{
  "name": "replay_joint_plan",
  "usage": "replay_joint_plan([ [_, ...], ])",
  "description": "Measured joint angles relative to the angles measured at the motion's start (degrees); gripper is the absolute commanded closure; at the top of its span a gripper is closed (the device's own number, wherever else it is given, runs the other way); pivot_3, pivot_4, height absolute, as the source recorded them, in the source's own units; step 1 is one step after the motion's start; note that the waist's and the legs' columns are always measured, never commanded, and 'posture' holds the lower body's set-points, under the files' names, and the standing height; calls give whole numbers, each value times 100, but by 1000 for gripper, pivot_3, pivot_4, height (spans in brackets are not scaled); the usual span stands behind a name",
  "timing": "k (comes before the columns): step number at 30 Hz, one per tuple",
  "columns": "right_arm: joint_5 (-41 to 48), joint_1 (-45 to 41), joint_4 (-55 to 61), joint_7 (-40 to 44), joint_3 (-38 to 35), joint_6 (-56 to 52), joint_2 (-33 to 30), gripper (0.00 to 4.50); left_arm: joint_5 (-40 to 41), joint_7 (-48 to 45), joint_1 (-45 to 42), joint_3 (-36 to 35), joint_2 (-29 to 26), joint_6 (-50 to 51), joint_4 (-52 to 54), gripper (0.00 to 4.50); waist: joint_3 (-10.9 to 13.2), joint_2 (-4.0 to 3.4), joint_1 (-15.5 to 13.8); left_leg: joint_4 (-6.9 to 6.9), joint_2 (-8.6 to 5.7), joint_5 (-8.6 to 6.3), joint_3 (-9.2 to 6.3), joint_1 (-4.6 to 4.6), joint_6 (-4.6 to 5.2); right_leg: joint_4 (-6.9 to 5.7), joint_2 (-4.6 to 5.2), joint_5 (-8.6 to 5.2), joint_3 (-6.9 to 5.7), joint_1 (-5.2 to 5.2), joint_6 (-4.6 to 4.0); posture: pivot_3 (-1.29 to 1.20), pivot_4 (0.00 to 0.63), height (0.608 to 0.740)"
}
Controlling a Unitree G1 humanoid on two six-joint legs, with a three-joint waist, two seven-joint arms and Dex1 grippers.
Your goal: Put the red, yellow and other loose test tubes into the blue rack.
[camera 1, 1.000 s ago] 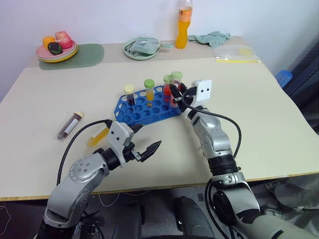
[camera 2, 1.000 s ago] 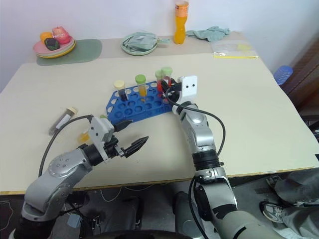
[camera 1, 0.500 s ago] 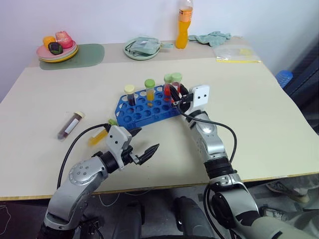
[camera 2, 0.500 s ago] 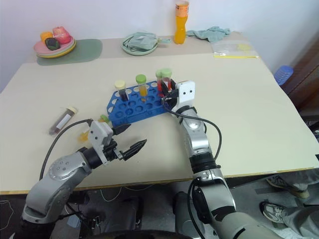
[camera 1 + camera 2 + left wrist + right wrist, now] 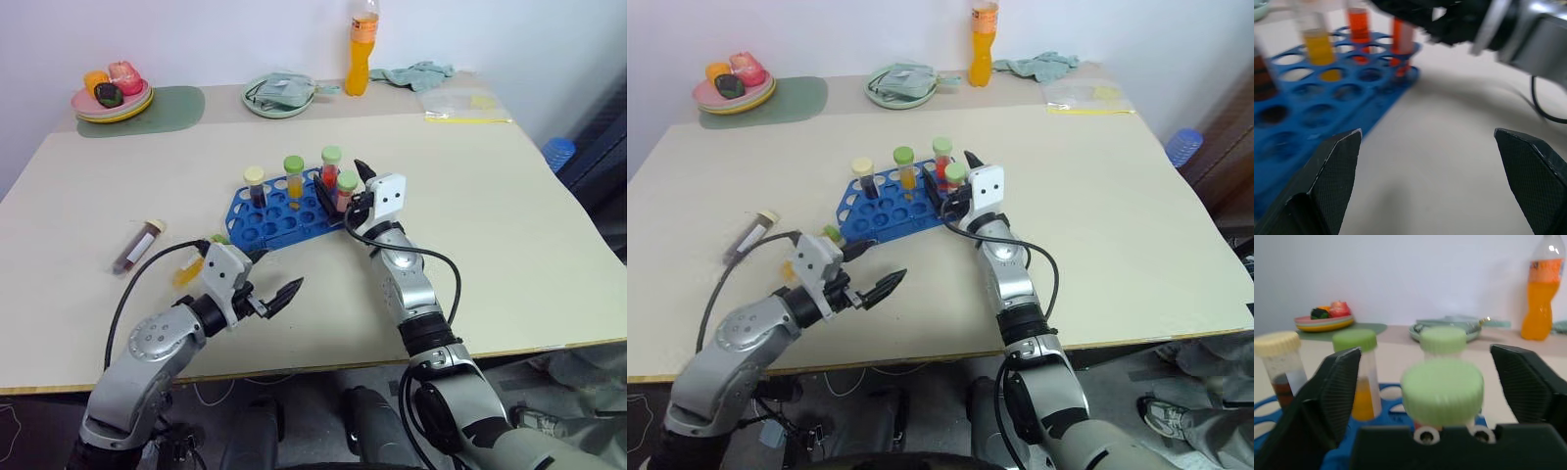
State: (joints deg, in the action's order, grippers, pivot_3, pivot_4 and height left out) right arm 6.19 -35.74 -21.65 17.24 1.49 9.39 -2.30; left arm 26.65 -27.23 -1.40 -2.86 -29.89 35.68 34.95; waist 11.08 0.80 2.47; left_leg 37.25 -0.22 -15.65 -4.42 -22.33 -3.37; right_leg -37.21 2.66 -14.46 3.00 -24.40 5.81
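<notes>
Blue rack: a bright blue plastic tray pierced with rows of round holes is seen near the middle of the beige worktop.
Tubes in rack: four clear capped tubes are stood upright in it: a dark maroon one with a cream cap at its 10 o'clock corner, a yellow-orange one with a green cap at 12 o'clock, and two red ones with green caps at its 2 and 3 o'clock end.
Loose tubes: a dark maroon tube with a cream cap and white label is laid flat at 9 o'clock of the rack, well apart from it; a yellow-orange tube lies near 8 o'clock, partly hidden by the left arm.
Right pincer: its black fingers are held apart on either side of the nearer red tube, with gaps visible.
Left pincer: its fingers are spread wide with nothing between them, at 6 o'clock of the rack.
</notes>
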Motion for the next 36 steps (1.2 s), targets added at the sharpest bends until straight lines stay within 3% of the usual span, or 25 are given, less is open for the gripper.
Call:
replay_joint_plan([
  [5,237,189,994,444,-79,-616,-643,103,666,91,-640,-1249,-1039,1321,-70,0,-1,1,1,-1,-1,0,-3,1,0,1,0,-1,-3,1,0,0,150,740],
  [10,540,611,1819,1556,166,-1490,-1532,103,806,-311,-1715,-1262,-2608,2541,-632,0,2,2,8,-4,-2,0,0,3,1,2,-2,-1,-3,2,1,0,150,740],
  [14,940,732,2701,2726,482,-2188,-2308,103,1028,-1263,-3233,-12,-3577,3773,-1762,0,4,2,20,-8,-3,0,0,4,1,5,-4,-2,-4,4,2,0,150,740],
  [16,1104,747,2982,3113,587,-2413,-2506,103,946,-1758,-3904,793,-3687,3956,-2241,0,4,2,23,-9,-3,0,1,4,1,6,-6,-3,-4,4,3,0,150,740],
  [20,1319,769,3364,3606,844,-2751,-2629,103,250,-2539,-5099,2466,-3498,3912,-3387,0,5,3,13,-3,-2,0,0,0,1,2,-9,-4,-5,2,1,0,150,740],
  [27,1299,981,3637,3778,1062,-2865,-2703,103,-1009,-3307,-5787,4150,-2789,3455,-4838,0,7,7,3,3,-4,0,0,-7,1,3,-6,-5,-4,-1,3,0,150,740],
  [30,1261,1058,3771,3723,1135,-2886,-2697,0,-1214,-3628,-5790,4430,-2620,3366,-4945,862,12,17,9,5,-3,1,-1,-11,1,1,-5,-5,-4,-6,3,0,150,740],
  [35,1261,1102,3942,3579,1149,-2980,-2618,0,-1606,-3890,-5775,4499,-2605,3144,-4990,3525,13,17,7,6,-3,1,-1,-11,1,0,-4,-5,-4,-7,3,0,150,740],
  [36,1261,1101,3972,3564,1168,-2993,-2600,0,-1656,-3922,-5744,4495,-2645,3049,-4966,3792,13,17,6,6,-3,1,-2,-11,1,0,-4,-5,-4,-7,3,0,150,740],
])
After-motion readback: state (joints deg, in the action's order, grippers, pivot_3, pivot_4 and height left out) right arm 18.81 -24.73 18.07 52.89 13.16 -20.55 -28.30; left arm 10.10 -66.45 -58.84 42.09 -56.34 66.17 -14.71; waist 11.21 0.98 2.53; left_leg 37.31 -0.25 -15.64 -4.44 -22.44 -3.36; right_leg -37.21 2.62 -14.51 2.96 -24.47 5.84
